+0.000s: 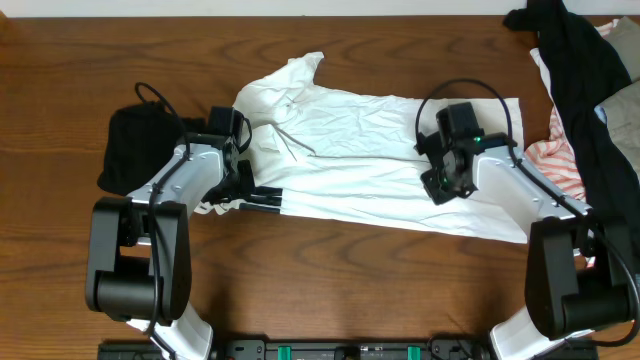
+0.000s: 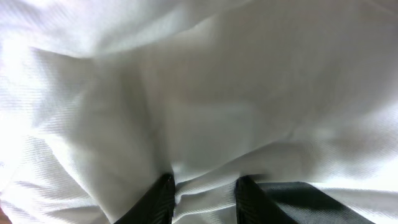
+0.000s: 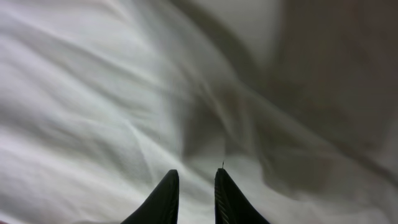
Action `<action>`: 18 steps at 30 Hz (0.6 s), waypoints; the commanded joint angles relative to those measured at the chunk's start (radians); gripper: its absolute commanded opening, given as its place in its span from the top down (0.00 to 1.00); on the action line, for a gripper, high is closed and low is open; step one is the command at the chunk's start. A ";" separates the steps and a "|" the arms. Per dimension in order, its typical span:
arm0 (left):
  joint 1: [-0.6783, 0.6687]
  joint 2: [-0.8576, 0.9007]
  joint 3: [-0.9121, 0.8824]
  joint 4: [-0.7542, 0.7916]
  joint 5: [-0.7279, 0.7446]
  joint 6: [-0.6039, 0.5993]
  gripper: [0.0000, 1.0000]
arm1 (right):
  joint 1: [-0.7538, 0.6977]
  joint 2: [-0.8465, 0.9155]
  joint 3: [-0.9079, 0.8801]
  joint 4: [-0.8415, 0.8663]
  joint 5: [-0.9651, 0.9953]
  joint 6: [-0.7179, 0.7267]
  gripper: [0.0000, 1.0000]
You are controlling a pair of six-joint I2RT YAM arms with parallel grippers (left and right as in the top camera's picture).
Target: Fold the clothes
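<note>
Overhead: both pincers, left (image 1: 243, 168) and right (image 1: 437, 185), part open over white shirt (image 1: 370, 130).

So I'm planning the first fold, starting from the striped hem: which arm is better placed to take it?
Left. Its gripper sits over the striped hem of the white shirt; the right gripper is over the far end.

A dark brown wooden table (image 1: 60, 70) fills the overhead view, a pale strip (image 1: 250, 7) along its far edge
</note>
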 commanded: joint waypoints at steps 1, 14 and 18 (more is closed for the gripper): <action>0.027 0.116 -0.108 -0.027 -0.105 -0.005 0.67 | 0.002 0.013 -0.032 0.037 0.023 0.013 0.81; 0.027 0.116 -0.108 -0.026 -0.105 -0.005 0.67 | -0.013 0.013 -0.046 0.156 0.167 0.051 0.65; 0.027 0.116 -0.108 -0.027 -0.105 -0.005 0.67 | -0.036 0.013 -0.046 0.171 0.167 0.058 0.63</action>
